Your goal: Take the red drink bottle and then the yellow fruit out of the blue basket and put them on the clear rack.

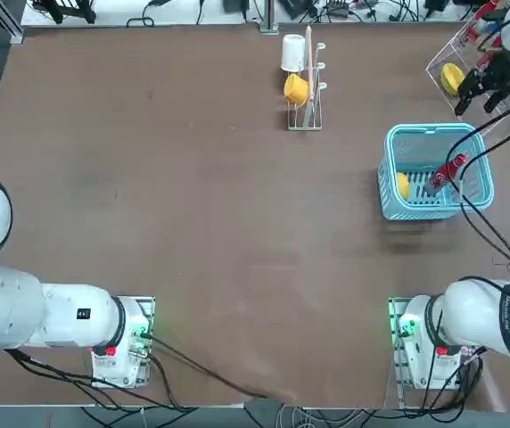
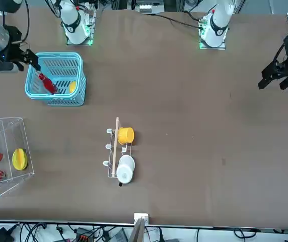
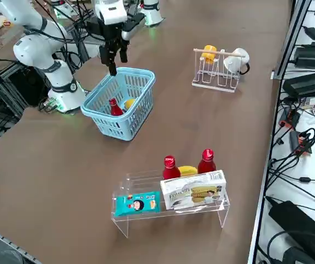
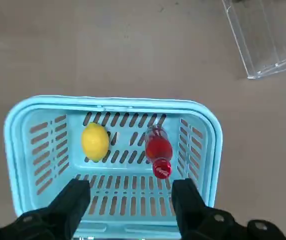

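Observation:
The blue basket (image 1: 389, 169) (image 2: 58, 56) (image 3: 141, 74) (image 4: 113, 103) stands at the right of the table. The red drink bottle (image 1: 448, 168) (image 2: 47, 83) (image 3: 114, 106) (image 4: 158, 150) lies inside it, leaning against a wall. The yellow fruit (image 1: 403, 185) (image 2: 72, 86) (image 3: 129, 103) (image 4: 95, 141) rests on the basket floor beside the bottle, apart from it. My right gripper (image 1: 476, 96) (image 2: 32, 59) (image 3: 116, 61) (image 4: 132, 200) hangs open above the basket, empty and touching nothing. The clear rack (image 1: 442, 49) (image 2: 5, 123) (image 3: 130, 217) (image 4: 263, 45) stands beyond the basket.
The rack holds two red bottles (image 3: 170, 166), a larger yellow fruit (image 2: 19, 159), a snack box (image 3: 193, 191) and a blue packet (image 3: 137, 203). A wire cup stand (image 1: 306, 85) with a white cup (image 1: 292, 52) and a yellow-orange cup (image 1: 296, 89) stands at the table's far middle.

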`<action>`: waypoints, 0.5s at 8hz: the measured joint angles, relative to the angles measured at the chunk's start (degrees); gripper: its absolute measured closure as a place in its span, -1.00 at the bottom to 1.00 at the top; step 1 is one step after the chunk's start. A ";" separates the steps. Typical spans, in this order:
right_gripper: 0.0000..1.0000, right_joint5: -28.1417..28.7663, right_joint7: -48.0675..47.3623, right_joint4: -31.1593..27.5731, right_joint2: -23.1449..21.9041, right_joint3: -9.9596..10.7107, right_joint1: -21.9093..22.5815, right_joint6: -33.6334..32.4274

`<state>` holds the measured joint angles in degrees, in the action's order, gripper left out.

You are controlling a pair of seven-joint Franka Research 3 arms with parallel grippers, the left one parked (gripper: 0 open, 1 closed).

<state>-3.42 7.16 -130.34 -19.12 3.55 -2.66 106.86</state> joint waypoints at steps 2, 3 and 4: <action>-1.00 -0.03 1.84 -3.78 -0.04 0.25 -1.71 4.03; -1.00 -0.03 2.63 -5.96 -0.04 0.35 -2.72 6.45; -0.99 -0.04 3.02 -7.87 -0.05 0.41 -3.47 8.47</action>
<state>-3.46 10.19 -138.21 -19.17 3.96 -6.12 115.34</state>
